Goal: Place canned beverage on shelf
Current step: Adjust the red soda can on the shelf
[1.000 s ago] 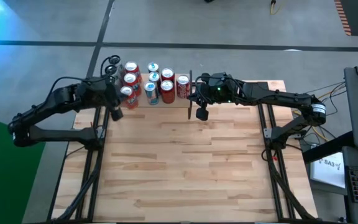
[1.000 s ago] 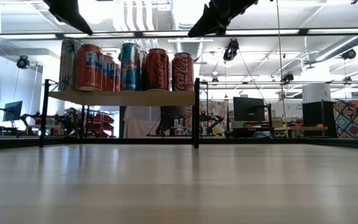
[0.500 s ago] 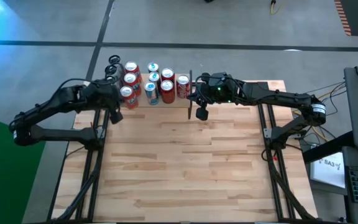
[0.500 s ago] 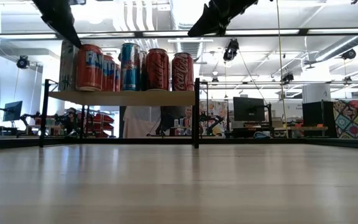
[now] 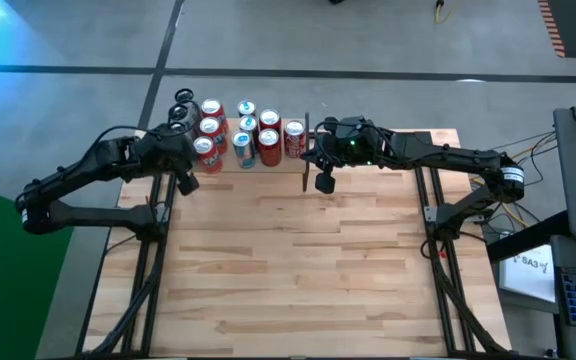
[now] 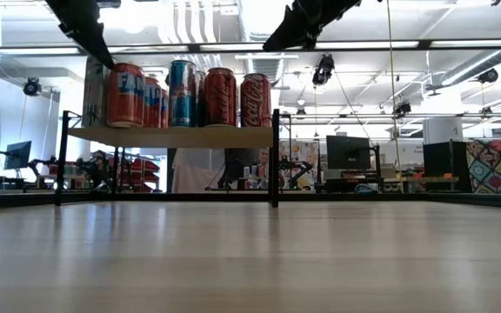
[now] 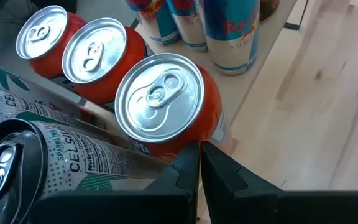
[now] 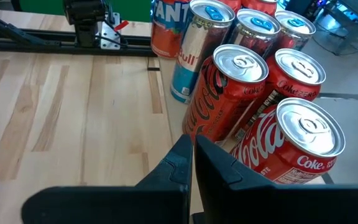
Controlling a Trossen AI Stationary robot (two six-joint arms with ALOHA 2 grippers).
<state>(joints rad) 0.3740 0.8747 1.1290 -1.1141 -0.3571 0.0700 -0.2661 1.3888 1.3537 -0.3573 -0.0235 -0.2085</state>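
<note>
- A broad butcher-block table (image 5: 298, 270) of pale wooden strips fills most of the overhead view; nearly all of its surface in front of me is bare, giving wide room to move on the near side.
- My two dark arms reach in from either side toward the far edge. The black frame rails run down the table's left and right sides.
- The shelf (image 6: 172, 136), a small raised board of light wood on thin black uprights, stands at the far edge, left of centre. Its board sits well above the tabletop, with open space beneath it in the low view.
- A tight cluster of cans (image 5: 243, 132) covers the shelf: smooth metal cylinders with silver tops and pull tabs, packed touching or nearly so.
- My left gripper (image 7: 199, 163) hovers above the shelf's left end, its two fingers pressed together and holding nothing. Directly beyond its tips stands an orange can (image 7: 166, 112), upright, at the shelf's front edge. Three pale sparkling-drink cans (image 7: 48, 155) are just beside it.
- My right gripper (image 8: 192, 155) hangs just off the shelf's right end, near the black upright there, fingers also together and empty. The nearest red cola can (image 8: 294, 146) stands just beside its tips, with more red cans (image 8: 229, 93) and a blue and silver can (image 8: 194, 53) behind.
</note>
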